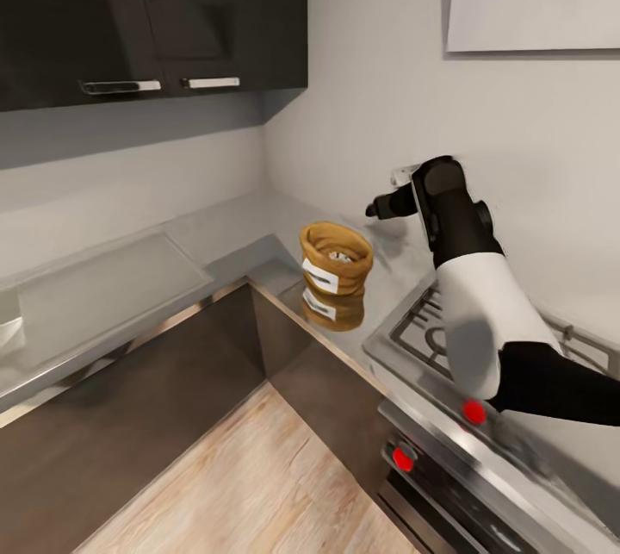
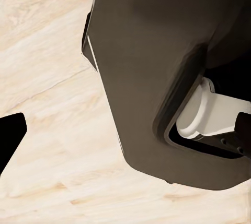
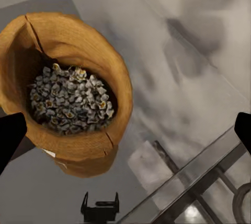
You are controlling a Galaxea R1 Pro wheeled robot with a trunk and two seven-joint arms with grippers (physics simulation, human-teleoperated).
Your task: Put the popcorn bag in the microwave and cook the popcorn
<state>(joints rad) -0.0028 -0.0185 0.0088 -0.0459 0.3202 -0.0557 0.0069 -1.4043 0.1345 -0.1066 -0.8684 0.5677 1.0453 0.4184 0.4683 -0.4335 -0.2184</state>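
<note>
The popcorn bag, a tan sack with a white label, stands upright in the corner of the grey countertop. Pale popcorn fills its open mouth in the right wrist view. My right gripper hovers above the worktop just to the right of the bag, near the wall. It is open, its dark fingertips spread wide, with the bag off toward one finger and nothing held. My left gripper is open over the wooden floor, beside my own dark base. The microwave is out of view.
A gas hob with red knobs lies right of the bag, under my right arm; its grate is close to the gripper. Dark wall cabinets hang above the left run of worktop. Wooden floor lies below.
</note>
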